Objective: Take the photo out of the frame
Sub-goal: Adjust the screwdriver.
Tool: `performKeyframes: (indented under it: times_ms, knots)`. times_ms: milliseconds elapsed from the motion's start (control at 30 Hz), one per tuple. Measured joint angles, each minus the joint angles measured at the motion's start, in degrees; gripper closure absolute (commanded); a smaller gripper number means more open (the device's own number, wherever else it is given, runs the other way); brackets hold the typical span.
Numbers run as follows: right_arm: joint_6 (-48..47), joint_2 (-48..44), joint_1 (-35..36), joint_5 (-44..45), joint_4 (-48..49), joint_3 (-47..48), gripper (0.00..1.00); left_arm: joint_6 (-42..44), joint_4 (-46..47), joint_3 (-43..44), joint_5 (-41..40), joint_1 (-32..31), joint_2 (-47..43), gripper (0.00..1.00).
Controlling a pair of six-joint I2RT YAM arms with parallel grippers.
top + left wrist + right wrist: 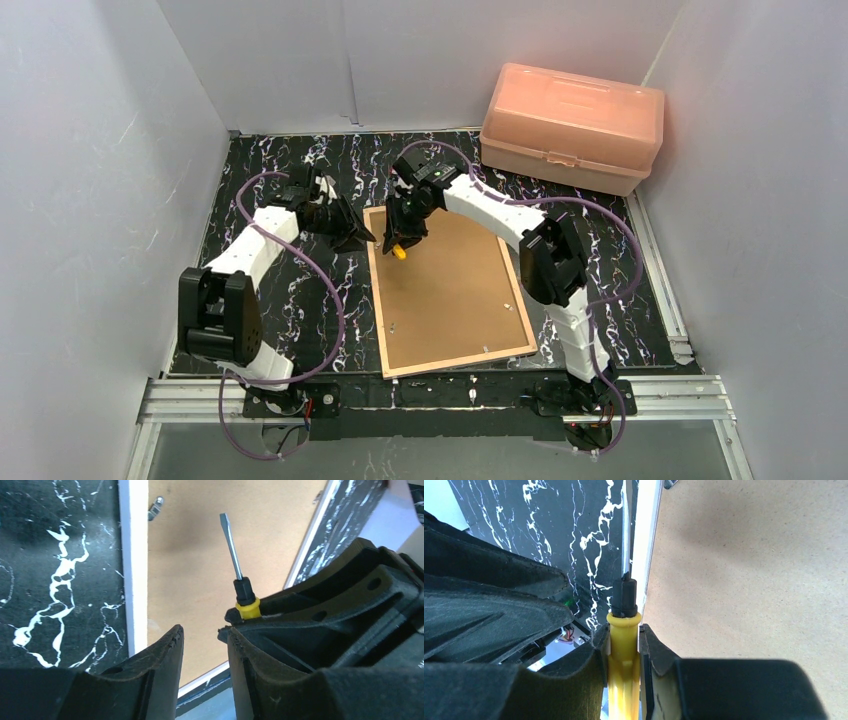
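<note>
The frame (378,300) lies face down on the black marbled table, its plain brown backing board (450,290) facing up. The photo is hidden under the board. My right gripper (405,240) is shut on a yellow-handled screwdriver (399,252) over the frame's far left corner. In the right wrist view the gripper (624,635) grips the handle (624,660) and the shaft runs along the frame's white edge (644,555). My left gripper (362,240) is open and empty beside that corner. Its view (202,632) shows the screwdriver shaft (232,550) over the board (200,555).
A pink plastic box (572,125) stands at the back right. A small metal clip (156,507) sits at the board's edge next to the white frame edge (134,555). White walls enclose the table on three sides.
</note>
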Motion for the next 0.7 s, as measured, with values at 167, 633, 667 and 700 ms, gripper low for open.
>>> performKeyframes:
  times_ms: [167, 633, 667, 700]
  knots:
    - [-0.2, -2.3, -0.8, 1.4, 1.8, -2.0, 0.99, -3.7, 1.9, -0.7, 2.0, 0.0, -3.2, 0.63]
    - [3.9, -9.5, -2.6, 5.2, 12.7, -5.6, 0.99, -13.8, 6.1, -2.9, 7.3, -0.9, -14.2, 0.56]
    - [4.5, -10.1, -2.6, 5.7, 13.7, -6.1, 0.99, -14.6, 6.9, -2.9, 7.6, -1.3, -14.6, 0.55]
    - [5.2, -10.8, -2.6, 6.1, 14.7, -6.7, 0.99, -15.5, 7.9, -2.9, 7.8, -1.8, -14.9, 0.54]
